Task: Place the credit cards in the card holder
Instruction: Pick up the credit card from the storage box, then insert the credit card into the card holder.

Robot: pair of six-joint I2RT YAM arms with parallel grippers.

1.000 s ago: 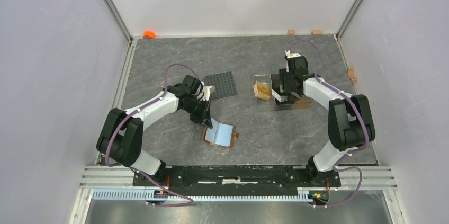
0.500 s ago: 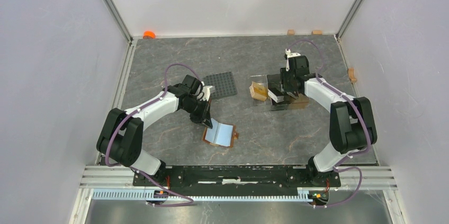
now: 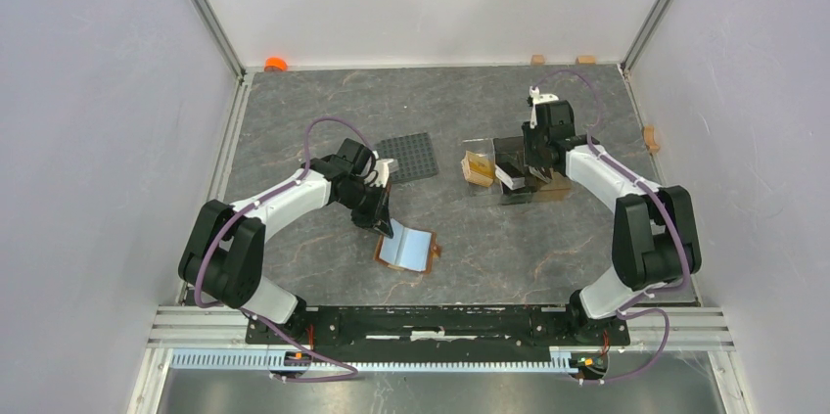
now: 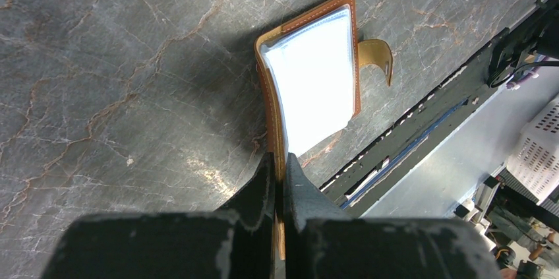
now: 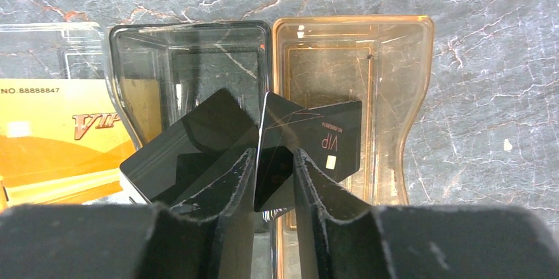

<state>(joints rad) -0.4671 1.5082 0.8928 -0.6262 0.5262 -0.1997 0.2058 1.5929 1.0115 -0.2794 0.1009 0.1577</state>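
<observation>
Grey marbled table (image 3: 509,248) below; clamped open card holder (image 4: 310,88) edge w/ L fingers (image 4: 262,183), front-centre; straddled black card (image 5: 280,154) in amber stand (image 5: 395,94) w/ R fingers (image 5: 237,183), unclenched; pickup step; needed pinch, lift, carry to slot.

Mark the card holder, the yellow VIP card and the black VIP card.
card holder (image 4: 313,74), left wrist view, on its pale inner pocket.
yellow VIP card (image 5: 59,147), right wrist view, on its printed face.
black VIP card (image 5: 326,137), right wrist view, on its face beside the lettering.
</observation>
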